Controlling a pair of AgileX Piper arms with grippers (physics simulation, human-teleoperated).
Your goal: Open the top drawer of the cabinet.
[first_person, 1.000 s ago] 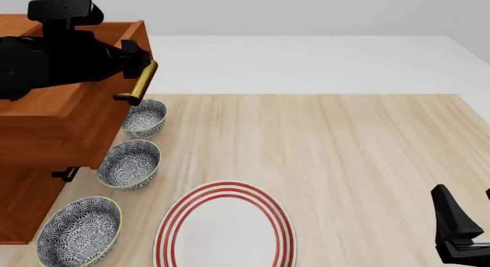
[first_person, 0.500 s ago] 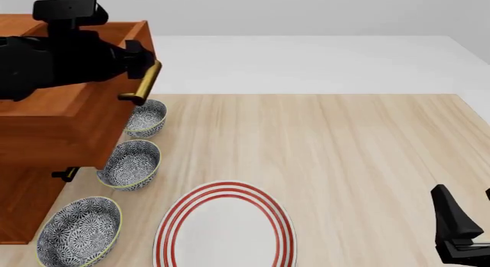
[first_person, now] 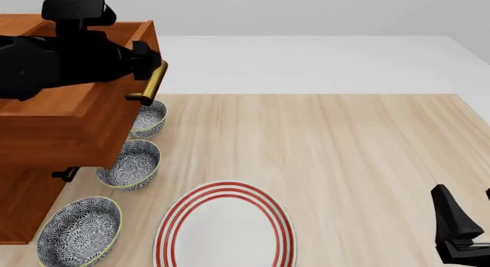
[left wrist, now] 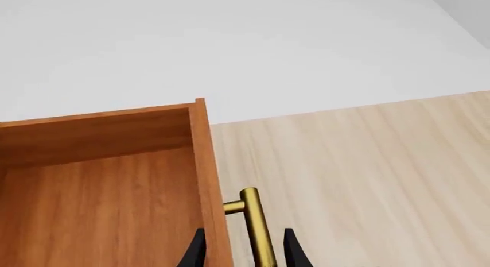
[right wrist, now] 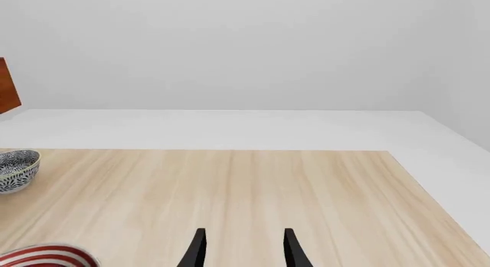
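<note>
Sliding rightward over the past second, the top drawer (first_person: pixel 73 115) now juts well out of the cabinet (first_person: pixel 23 206) at far left, my left end effector (first_person: pixel 146 63) astride its brass handle (left wrist: pixel 259 229); I judge opening nearly complete.

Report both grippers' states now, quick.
Left gripper: fingers either side of the top drawer's brass handle; whether they clamp it cannot be told.
Right gripper: open, holding nothing, over the table.
</note>
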